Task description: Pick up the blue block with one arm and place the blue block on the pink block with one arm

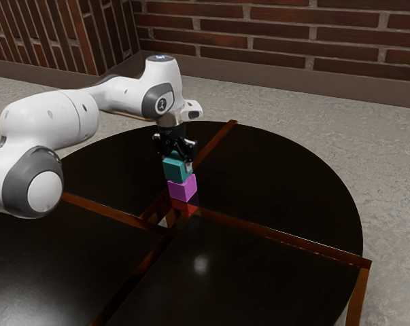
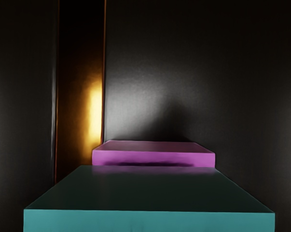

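- Grip first: my gripper (image 1: 177, 161) was clenched on the blue block (image 1: 175, 169), a black finger on each of two opposite sides, with the hand pointing straight down.
- Placement: the blue block hung directly over the pink block (image 1: 182, 189), near the middle of the table (image 1: 279, 183). Both were well in from every edge and just beside the crossing of the wooden strips (image 1: 213, 144).
- Contact: in the exterior view the two blocks looked to be touching, or very nearly. I could not tell whether a sliver of gap remained.
- Alignment: in the wrist view the blue block (image 2: 150, 198) lay just under the hand and the pink block (image 2: 153, 153) peeked out beyond it. I judged the stack slightly offset rather than flush.
- Step in hand: this was the set-down, as I read it. Doing it well meant easing down until the blue block bore flat on the pink one, then parting the fingers evenly and lifting straight up.
- Risk: a sideways drag on release could have slid the top block off, or shoved the pink block toward the strip (image 2: 82, 106).
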Robot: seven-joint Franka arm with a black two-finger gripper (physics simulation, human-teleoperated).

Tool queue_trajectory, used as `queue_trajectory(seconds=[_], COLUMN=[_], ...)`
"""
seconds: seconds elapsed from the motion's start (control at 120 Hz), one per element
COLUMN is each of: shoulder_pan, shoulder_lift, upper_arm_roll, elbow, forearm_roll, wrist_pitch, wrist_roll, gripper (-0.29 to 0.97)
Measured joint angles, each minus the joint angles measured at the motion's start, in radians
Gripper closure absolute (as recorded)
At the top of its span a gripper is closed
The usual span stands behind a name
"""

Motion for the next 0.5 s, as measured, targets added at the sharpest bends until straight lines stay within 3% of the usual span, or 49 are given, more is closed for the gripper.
queue_trajectory(seconds=[0.342, 0.5], shoulder_pan=[0.001, 0.0], shoulder_lift=[0.0, 0.0], upper_arm_roll=[-0.001, -0.001], elbow=[-0.001, -0.005], forearm_roll=[0.0, -0.008], wrist_pitch=[0.004, 0.005], wrist_roll=[0.014, 0.019], gripper=[0.3, 0.16])
